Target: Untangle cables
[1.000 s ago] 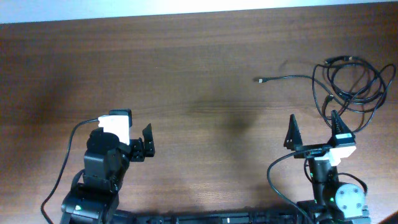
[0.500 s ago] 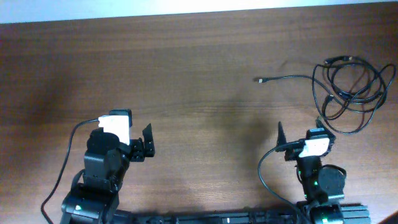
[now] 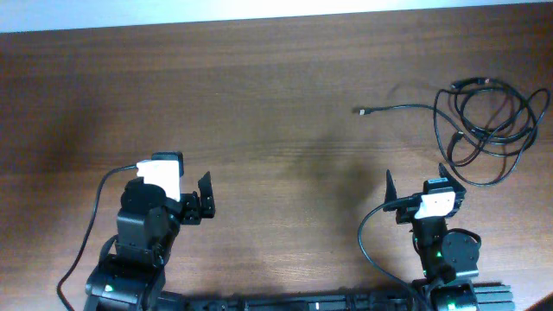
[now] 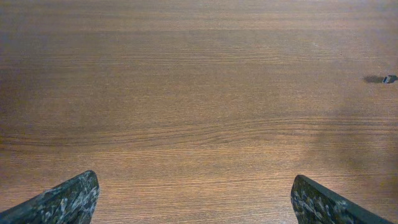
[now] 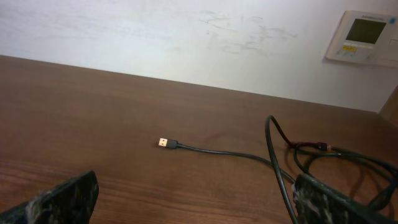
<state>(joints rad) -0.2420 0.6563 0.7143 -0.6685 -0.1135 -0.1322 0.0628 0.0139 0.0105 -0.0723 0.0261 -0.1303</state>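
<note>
- Jaws up close: the left gripper (image 3: 206,197) sits at the near left of the table (image 3: 276,95), fingers spread wide, and its wrist view shows only wood grain between them.
- Over on the near right, the right gripper (image 5: 196,179) is just as wide apart, with bare tabletop between its two dark fingers. It grips nothing.
- Just beyond that right gripper lie the cables (image 3: 488,121), a bundle of thin black cords in loose, overlapping loops at the far right of the table, not touching either gripper.
- The right wrist view shows the nearest loop arching up off the wood, with a short reddish stretch inside the tangle.
- One strand runs left out of the bundle and ends in a small plug (image 3: 359,111) lying flat on the wood, its tip golden in the right wrist view and well apart from the left gripper.
- The left wrist view catches that same plug at its right edge.
- Far back is a pale wall (image 5: 186,37) carrying a wall panel (image 5: 364,37) with a small screen and a yellowish label, the writing too small to read.
</note>
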